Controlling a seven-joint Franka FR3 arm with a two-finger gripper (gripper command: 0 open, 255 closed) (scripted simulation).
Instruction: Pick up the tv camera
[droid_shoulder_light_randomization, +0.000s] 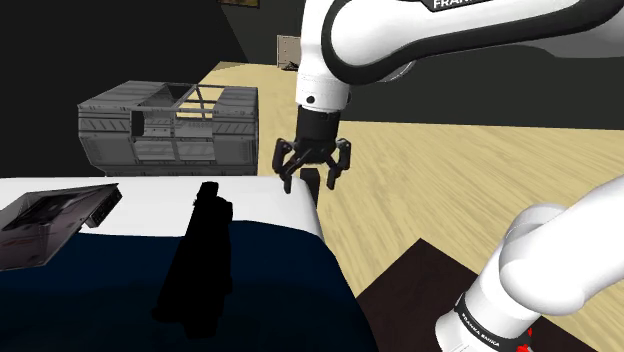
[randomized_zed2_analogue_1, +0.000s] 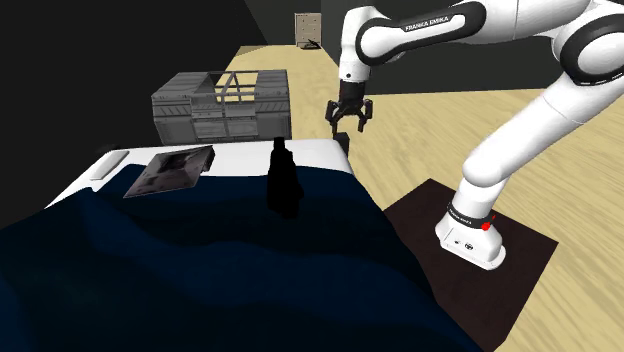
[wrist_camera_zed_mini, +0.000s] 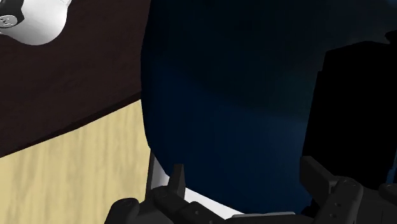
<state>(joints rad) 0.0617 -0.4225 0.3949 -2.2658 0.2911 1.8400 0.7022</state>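
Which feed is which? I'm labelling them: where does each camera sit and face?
Shoulder view: beside the base, looking down over the bed to the tv camera; arm and open pincer show.
Second exterior view: above the bed, facing the whole arm, its base on a dark mat.
Wrist view: on the hand, looking down at the bed's edge; fingers and base show.
Shared: both exterior views hold the tv camera, pincer and grey cabinet.

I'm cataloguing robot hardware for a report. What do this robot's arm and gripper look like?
The arm has smooth, rounded white links with dark joints; black FRANKA EMIKA lettering runs along one link, and a small red mark sits by the dark ring near its base. The gripper is all black, with two claw-like fingers.
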